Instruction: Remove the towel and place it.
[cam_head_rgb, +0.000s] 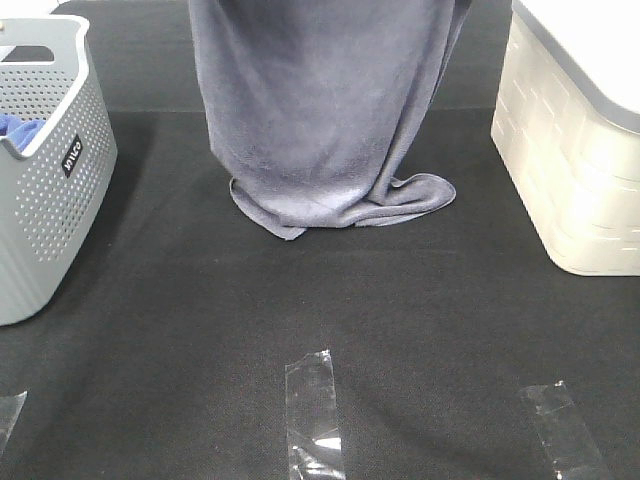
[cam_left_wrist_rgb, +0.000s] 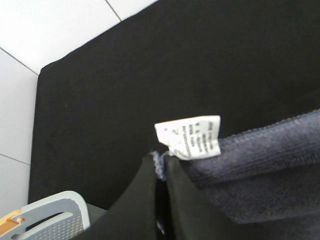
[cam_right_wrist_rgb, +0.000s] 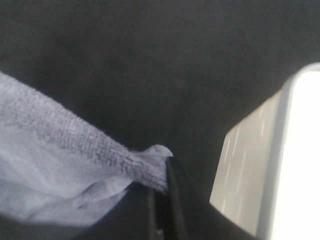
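The grey-lavender towel hangs from above the frame in the exterior high view, its lower end bunched on the black table. Both grippers are out of that view. In the left wrist view my left gripper is shut on one towel corner, beside its white care label. In the right wrist view my right gripper is shut on another towel corner.
A grey perforated basket with a blue cloth inside stands at the left; its rim shows in the left wrist view. A white lidded bin stands at the right. Clear tape strips lie on the black mat near the front.
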